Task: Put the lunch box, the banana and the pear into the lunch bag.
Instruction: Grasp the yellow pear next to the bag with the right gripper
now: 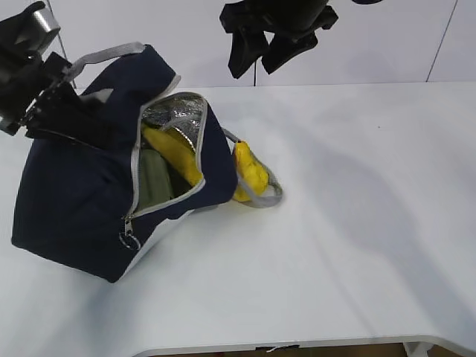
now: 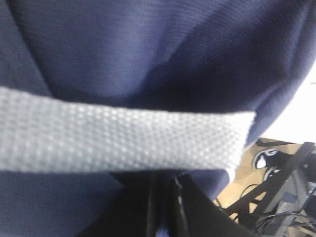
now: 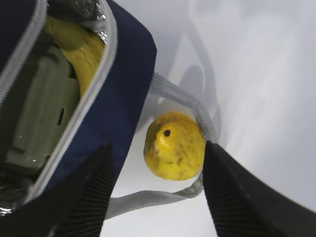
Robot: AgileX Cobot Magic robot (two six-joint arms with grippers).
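The navy lunch bag [image 1: 71, 193] lies tilted on the white table with its zipped mouth open toward the right. Inside it the banana [image 1: 175, 152] rests over the sage-green lunch box [image 1: 155, 184]. The pear [image 1: 249, 172] sits on the table just outside the mouth, ringed by the bag's grey handle loop [image 1: 269, 195]. My left gripper [image 1: 52, 97] is shut on the bag's fabric at its upper back, under a grey strap [image 2: 123, 136]. High above the pear, my right gripper [image 1: 255, 67] hangs open. In the right wrist view the pear [image 3: 174, 145] lies between and beyond the fingers [image 3: 94, 192].
White table [image 1: 357, 223] stretches to the right and front of the bag; its front edge runs along the bottom. A white wall stands behind. The bag's zipper ring pull [image 1: 130, 239] hangs at the lower corner of the mouth.
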